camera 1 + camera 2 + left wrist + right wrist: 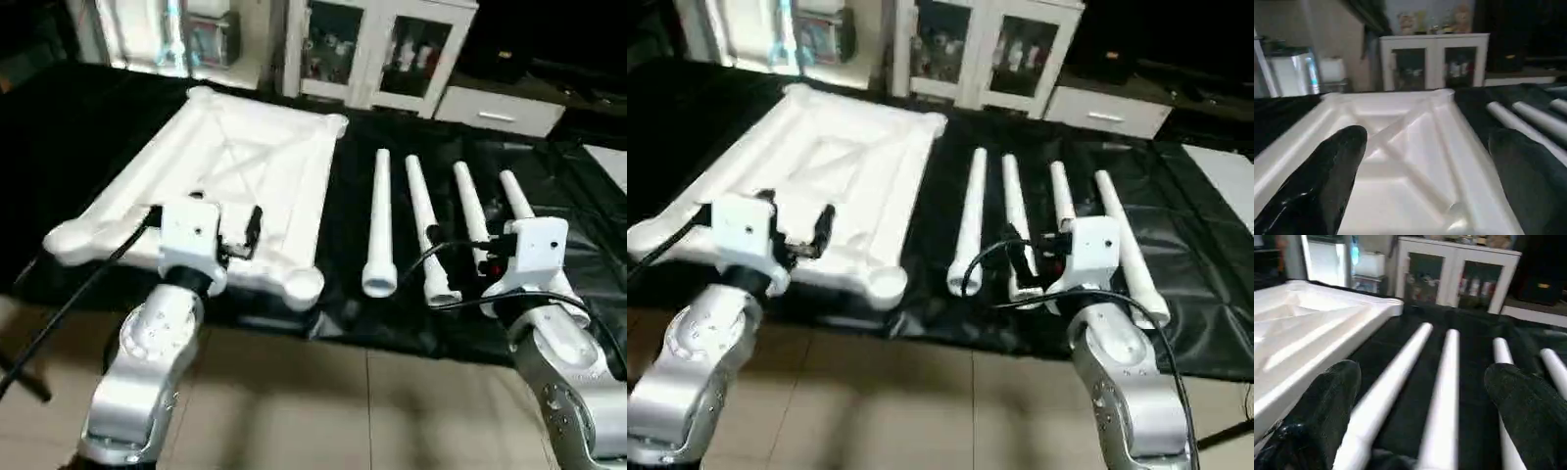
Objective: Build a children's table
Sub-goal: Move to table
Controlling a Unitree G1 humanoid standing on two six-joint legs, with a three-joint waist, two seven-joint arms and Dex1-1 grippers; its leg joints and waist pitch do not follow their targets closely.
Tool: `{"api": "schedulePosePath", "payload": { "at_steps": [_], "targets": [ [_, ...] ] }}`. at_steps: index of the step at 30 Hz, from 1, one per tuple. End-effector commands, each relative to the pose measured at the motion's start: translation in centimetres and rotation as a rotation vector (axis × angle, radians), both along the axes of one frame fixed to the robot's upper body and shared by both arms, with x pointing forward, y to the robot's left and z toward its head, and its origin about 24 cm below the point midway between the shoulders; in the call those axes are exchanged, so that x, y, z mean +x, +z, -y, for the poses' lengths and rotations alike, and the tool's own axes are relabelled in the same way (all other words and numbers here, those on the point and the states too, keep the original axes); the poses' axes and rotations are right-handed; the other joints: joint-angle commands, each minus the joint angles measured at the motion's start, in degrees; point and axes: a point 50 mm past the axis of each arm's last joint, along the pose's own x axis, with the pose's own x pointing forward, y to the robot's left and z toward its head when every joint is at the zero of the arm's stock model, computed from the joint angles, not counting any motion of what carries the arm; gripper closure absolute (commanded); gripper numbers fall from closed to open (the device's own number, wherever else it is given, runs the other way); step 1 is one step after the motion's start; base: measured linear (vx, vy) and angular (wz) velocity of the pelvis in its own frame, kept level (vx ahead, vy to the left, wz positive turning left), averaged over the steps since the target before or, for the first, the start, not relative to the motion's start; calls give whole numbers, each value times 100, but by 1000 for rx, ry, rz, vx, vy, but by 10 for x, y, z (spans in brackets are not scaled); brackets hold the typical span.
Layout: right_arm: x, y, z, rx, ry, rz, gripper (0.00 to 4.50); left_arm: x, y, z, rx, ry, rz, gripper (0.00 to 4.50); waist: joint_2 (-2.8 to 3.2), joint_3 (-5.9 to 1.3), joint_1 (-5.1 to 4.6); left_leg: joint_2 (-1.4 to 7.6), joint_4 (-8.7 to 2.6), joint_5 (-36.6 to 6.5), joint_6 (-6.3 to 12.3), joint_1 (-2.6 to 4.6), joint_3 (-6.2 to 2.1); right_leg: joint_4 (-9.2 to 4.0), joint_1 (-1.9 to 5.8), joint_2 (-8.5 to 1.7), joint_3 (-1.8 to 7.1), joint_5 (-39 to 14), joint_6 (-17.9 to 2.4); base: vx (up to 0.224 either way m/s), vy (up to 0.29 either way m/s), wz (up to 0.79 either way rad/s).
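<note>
Left gripper [1422, 181] stood wide open, empty, black fingers [1317, 181] spread above the near end of the tabletop [220, 162]. Right gripper [1425, 421] likewise wide open and empty, poised over the wide ends of the legs, two of them lying between its fingers.

Tabletop lay upside down, X-ribbed underside up, round corner sockets [304, 284] exposed; presumably so that legs can be pushed in from above. Four legs [378, 225] lay side by side just to its right, apart from it, wide ends toward the robot, narrow ends away, in easy reach of the right arm. None was fitted; assembly not yet begun, by my reading. Likely the left arm is to steady the top while the right takes a leg.

All parts rested on a black sheet [392, 313] spread over a low surface, tiled floor [323, 401] in front. Behind stood a white glass-door cabinet [377, 49] and a low white drawer unit [500, 108]. Black cables [78, 294] trailed from both wrists.
</note>
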Motion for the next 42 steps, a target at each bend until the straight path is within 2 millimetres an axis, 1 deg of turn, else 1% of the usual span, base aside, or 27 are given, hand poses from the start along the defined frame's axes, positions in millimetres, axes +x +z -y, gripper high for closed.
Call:
{"api": "schedulePosePath", "payload": {
  "at_steps": [1,3,7,8,10,11,12,13,14,15,16,17,18,19,20,22,23,24,25,26,31,33,34,35,36,39,42],
  "targets": [
    [1,3,4,-14,-14,16,4,0,-2,1,14,-13,-17,2,-23,-384,87,-126,-255,148,1009,-274,77,-287,532,-76,207,777,-786,101,11,0],
    [0,2,3,-22,-8,16,4,-1,-3,1,16,-14,-19,2,91,-436,53,-101,-238,1132,1437,193,-119,-4,287,296,58,1797,-411,148,-28,11],
    [-2,-2,0,-10,-11,8,4,-2,-3,-2,21,-16,-22,2,50,-392,-122,240,-178,1867,2647,838,-552,249,-382,128,37,590,-201,132,-47,8],
    [-3,-2,-1,12,-14,11,4,-3,-3,-3,24,-15,-23,2,-165,-315,155,-499,186,1354,2276,-71,-34,-119,530,128,490,1237,-262,113,-27,6],
    [-3,0,-3,25,-8,20,4,-4,-2,-5,27,-13,-24,2,-74,-286,327,-374,219,560,1460,-413,-52,-270,835,-1,787,1565,-590,115,19,23],
    [-3,1,-4,24,-4,23,4,-4,-2,-6,28,-11,-25,2,88,-348,298,-260,14,1039,1144,-80,-145,36,713,476,513,2402,-291,126,15,28],
    [-3,2,-5,18,1,36,4,-5,-2,-6,28,-11,-26,2,190,-431,166,-77,-19,1713,1387,470,-421,416,282,682,257,2461,48,161,-86,1],
    [-3,2,-5,18,1,36,4,-5,-2,-6,28,-11,-26,2,184,-550,-304,794,-100,2993,2977,1537,-1310,977,-1040,168,90,-107,595,161,-86,1],
    [-3,3,-6,7,14,47,4,-6,-3,-8,33,-12,-32,2,154,-494,-234,960,-196,3547,3588,1379,-1414,1105,-1235,-141,192,-871,547,110,-166,-31],
    [-3,3,-6,7,14,47,4,-6,-3,-8,33,-12,-32,2,122,-450,-212,864,-204,3506,3455,1216,-1291,1097,-1281,-222,262,-598,408,-12,-124,-33],
    [-4,3,-8,9,25,41,4,-6,-4,-9,36,-12,-36,2,-64,-348,-130,48,-110,2343,2507,739,-713,477,-959,-177,383,648,-157,-12,-124,-33],
    [-4,2,-8,9,25,40,4,-6,-4,-9,36,-12,-36,2,-235,-269,-42,-339,-77,1379,2027,475,-404,128,-565,-104,518,631,-95,-63,-74,0],
    [-4,2,-9,12,26,38,4,-6,-4,-9,34,-14,-36,2,-354,-315,242,-610,871,-569,1168,-230,-326,-341,407,-755,1437,-1780,-466,0,0,0],
    [-4,2,-9,12,26,38,4,-6,-4,-9,34,-14,-36,2,-354,-315,242,-610,871,-569,1168,-230,-326,-341,407,-755,1437,-1780,-466,0,0,0],
    [-4,1,-9,15,29,36,4,-6,-4,-8,33,-15,-36,2,-264,-158,234,-448,930,-120,418,-362,-441,-301,375,-707,1238,-900,-1190,133,0,2],
    [-4,0,-10,24,38,28,4,-6,-4,-7,35,-21,-36,2,-94,-30,205,-189,598,275,233,-292,-446,-552,227,-659,920,-1184,-2040,110,23,7],
    [-4,0,-11,23,38,27,4,-6,-4,-7,35,-23,-37,2,154,-45,164,-13,76,329,322,-193,-440,-555,256,-393,513,-1781,-1947,110,72,11],
    [-4,0,-11,21,37,25,4,-6,-4,-6,35,-25,-38,2,399,47,-64,148,-496,-1127,222,0,-678,-127,64,276,9,-1806,-1337,114,121,6],
    [-4,-1,-11,18,31,20,4,-6,-4,-6,36,-28,-39,2,399,47,-64,148,-496,-1127,222,0,-678,-127,64,276,9,-1806,-1337,114,121,6],
    [-4,-2,-10,13,25,13,4,-6,-4,-6,36,-31,-41,2,481,-320,-173,553,-552,-2260,787,717,-1258,789,-518,297,-3,-894,-462,136,90,3],
    [-5,-2,-10,18,41,3,4,-5,-4,-4,42,-52,-45,2,303,-236,-216,362,-545,-519,1773,489,-855,900,-942,187,-7,256,102,132,42,1],
    [-5,-1,-13,13,91,0,4,-6,-6,-1,24,-133,-71,2,-144,-186,-135,-83,-302,-1438,1472,164,-378,-26,-554,-261,519,307,-307,95,-45,3],
    [-9,2,-21,26,212,12,4,-10,-11,1,53,-297,-130,2,-124,-188,164,-434,392,-1079,994,15,-266,-517,-146,-962,1155,-1530,-444,96,-73,7],
    [-9,3,-22,26,233,15,4,-11,-12,1,61,-326,-143,2,-195,-223,188,-344,540,-678,794,-145,-372,-527,2,-1106,1266,-1818,-768,129,-69,-7],
    [-14,5,-26,36,317,12,4,-13,-14,-4,95,-393,-169,2,-151,-255,238,-275,338,629,209,-340,-495,-125,83,-689,959,267,-1181,104,-27,-11],
    [-22,10,-30,23,450,5,4,-14,-16,-15,175,-511,-209,2,145,-245,151,-61,-124,2142,176,-235,-399,211,-304,58,437,2484,-1177,83,2,-5],
    [-25,11,-30,2,495,3,4,-14,-18,-21,254,-571,-219,2,246,-271,122,140,-172,1289,109,-62,-418,146,-390,-57,398,1626,-1380,39,50,4]
  ]
}}
